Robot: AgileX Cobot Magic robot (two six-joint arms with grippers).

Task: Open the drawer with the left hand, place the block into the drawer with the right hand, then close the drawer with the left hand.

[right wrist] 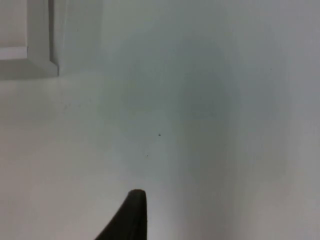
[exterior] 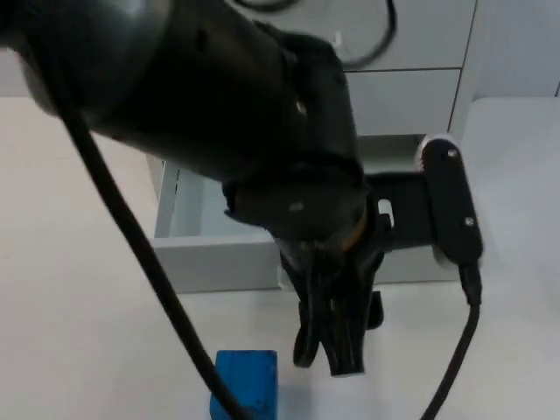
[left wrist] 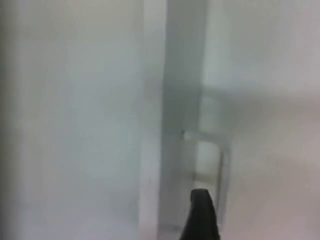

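From the top view, drawer (exterior: 210, 254) pulled open, blue block (exterior: 246, 383) on table (exterior: 79, 332) before it, left gripper (exterior: 332, 346) beside block, grip unreadable; left wrist view, drawer handle (left wrist: 215, 160); right wrist view, right gripper (right wrist: 132, 215) waiting, grip unreadable; placing and closing remain.

Arm (exterior: 219, 96) hides drawer (exterior: 210, 254) interior; block (exterior: 246, 382) cut by edge.

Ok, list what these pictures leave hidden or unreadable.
- Drawer interior: in the top view the left arm covers most of it, so its contents cannot be told.
- Blue block: cut off by the top view's bottom edge and crossed by a cable.
- Left gripper: in the top view, dark fingers overlap; open or shut is unclear.
- Drawer handle: blurred in the left wrist view.
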